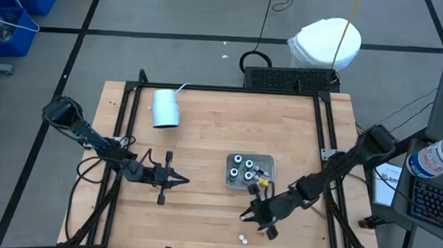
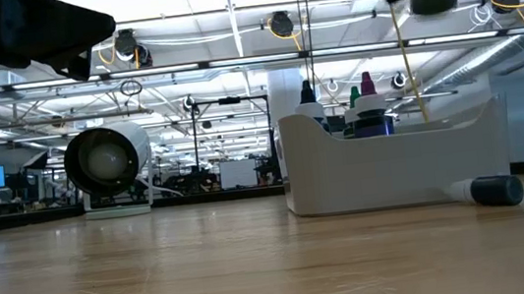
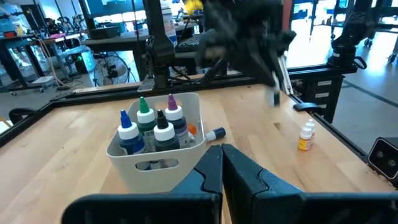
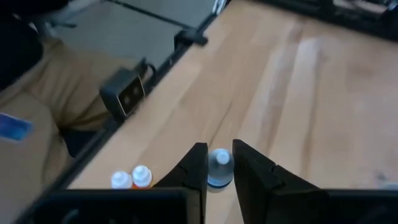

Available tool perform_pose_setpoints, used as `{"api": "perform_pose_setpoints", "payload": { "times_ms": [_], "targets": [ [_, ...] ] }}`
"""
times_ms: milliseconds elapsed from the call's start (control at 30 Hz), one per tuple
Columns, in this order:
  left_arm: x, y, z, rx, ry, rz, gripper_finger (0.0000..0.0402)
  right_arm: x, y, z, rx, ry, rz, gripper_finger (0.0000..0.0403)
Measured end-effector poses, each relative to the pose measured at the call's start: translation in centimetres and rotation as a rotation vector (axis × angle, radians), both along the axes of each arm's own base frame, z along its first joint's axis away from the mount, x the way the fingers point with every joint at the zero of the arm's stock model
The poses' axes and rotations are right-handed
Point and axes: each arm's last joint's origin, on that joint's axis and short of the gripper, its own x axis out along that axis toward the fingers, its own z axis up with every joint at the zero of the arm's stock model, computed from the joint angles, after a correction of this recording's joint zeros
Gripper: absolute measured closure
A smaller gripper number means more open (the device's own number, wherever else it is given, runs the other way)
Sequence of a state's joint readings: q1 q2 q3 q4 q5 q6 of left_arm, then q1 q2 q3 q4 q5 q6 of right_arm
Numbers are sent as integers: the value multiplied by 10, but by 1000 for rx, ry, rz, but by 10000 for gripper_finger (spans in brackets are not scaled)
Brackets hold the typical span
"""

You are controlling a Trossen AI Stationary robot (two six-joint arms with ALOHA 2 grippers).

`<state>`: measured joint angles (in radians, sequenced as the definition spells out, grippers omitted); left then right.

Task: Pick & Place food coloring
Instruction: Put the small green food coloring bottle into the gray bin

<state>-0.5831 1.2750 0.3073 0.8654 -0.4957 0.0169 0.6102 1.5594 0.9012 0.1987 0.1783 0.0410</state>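
- We see our right gripper [image 1: 256,217] near the front right part of the table [image 1: 206,131], closed on a small white-capped bottle [image 4: 218,168] with a blue body, which sits pinched between the two fingers in the right wrist view.
- Just off that gripper, toward the front edge, two more small food coloring bottles [image 1: 243,237] stand on the bare wood; in the right wrist view they show as a white one [image 4: 120,180] and an orange one [image 4: 142,177] close to the table's rim, with the black frame rail right beside them.
- The grey tray [image 1: 250,172] sits right of the table's middle, just behind our right gripper. It holds upright bottles with blue, green and purple tips [image 3: 152,127].
- One dark bottle [image 2: 488,190] lies on its side on the wood, touching or nearly touching the tray's wall on the side toward the right gripper.
- Our left gripper [image 1: 179,180] waits left of centre, fingers pressed together on nothing, well apart from the tray.
- The pale blue cup [image 1: 165,108] lies on its side near the back left of the table.
- Open wood lies between the left gripper and the tray, and across the middle behind the tray; the front right corner is the crowded part, hemmed by the frame rails.
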Motion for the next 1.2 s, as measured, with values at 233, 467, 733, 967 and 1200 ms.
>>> {"api": "perform_pose_setpoints", "payload": {
  "times_ms": [233, 467, 733, 967, 1200],
  "targets": [
    [0, 0, 0, -91, 8, 8, 391, -28, -20, 47, 42, -33, -14, 353],
    [0, 0, 0, -125, 11, 11, 391, -47, -34, 72, 86, -48, -35, 355],
    [0, 0, 0, -125, 8, 13, 392, -51, -38, 72, 144, 2, -116, 355],
    [0, 0, 1, -130, -1, 13, 392, -49, -38, 61, 186, 87, -247, 355],
    [0, 0, 3, 88, -33, -1, 392, -54, -31, 47, 163, 167, -347, 355]
  ]
}}
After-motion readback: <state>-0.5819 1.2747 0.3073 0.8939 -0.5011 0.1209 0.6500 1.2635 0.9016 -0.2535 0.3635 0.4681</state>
